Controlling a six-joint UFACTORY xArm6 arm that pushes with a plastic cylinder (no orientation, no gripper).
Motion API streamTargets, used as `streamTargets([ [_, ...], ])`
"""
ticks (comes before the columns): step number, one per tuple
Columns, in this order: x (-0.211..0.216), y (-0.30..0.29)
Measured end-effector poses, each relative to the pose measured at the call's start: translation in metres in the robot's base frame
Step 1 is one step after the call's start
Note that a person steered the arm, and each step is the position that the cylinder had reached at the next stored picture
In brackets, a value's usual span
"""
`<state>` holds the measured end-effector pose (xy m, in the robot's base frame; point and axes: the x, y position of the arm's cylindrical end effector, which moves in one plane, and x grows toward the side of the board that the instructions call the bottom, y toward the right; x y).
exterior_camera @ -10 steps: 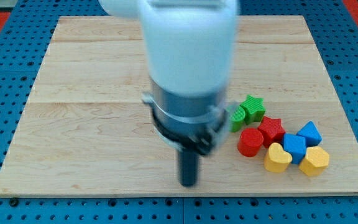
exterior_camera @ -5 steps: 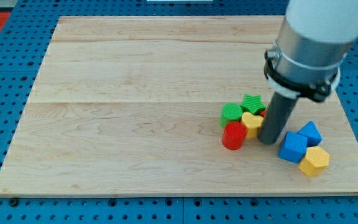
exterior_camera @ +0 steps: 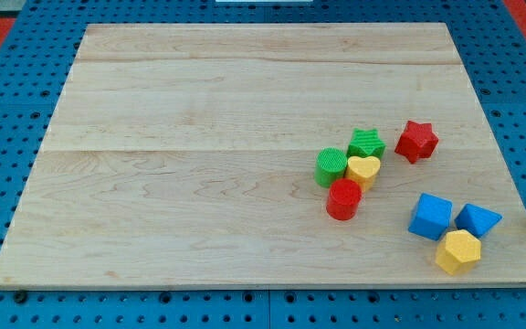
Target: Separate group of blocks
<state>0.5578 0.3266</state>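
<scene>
Wooden board [exterior_camera: 199, 110] carries two clusters — red star [exterior_camera: 417, 140] apart; my tip barely shows, claw state untellable.

no readable text, labels or numbers were seen, wooden board [exterior_camera: 199, 110] was plain, blocks were unmarked

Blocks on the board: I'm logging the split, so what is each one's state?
Red star: alone, apart.
Green star: touching yellow heart.
Green cylinder: beside the heart.
Yellow heart: mid-cluster.
Red cylinder: below the heart.
Blue cube, blue block, yellow block: clustered.
My tip: barely visible.
</scene>
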Motion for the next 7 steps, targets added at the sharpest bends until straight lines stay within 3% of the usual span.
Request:
streamTargets([
  [4, 0.057, -0.096],
  [6, -0.021, -0.206],
  [7, -0.061, -0.209],
])
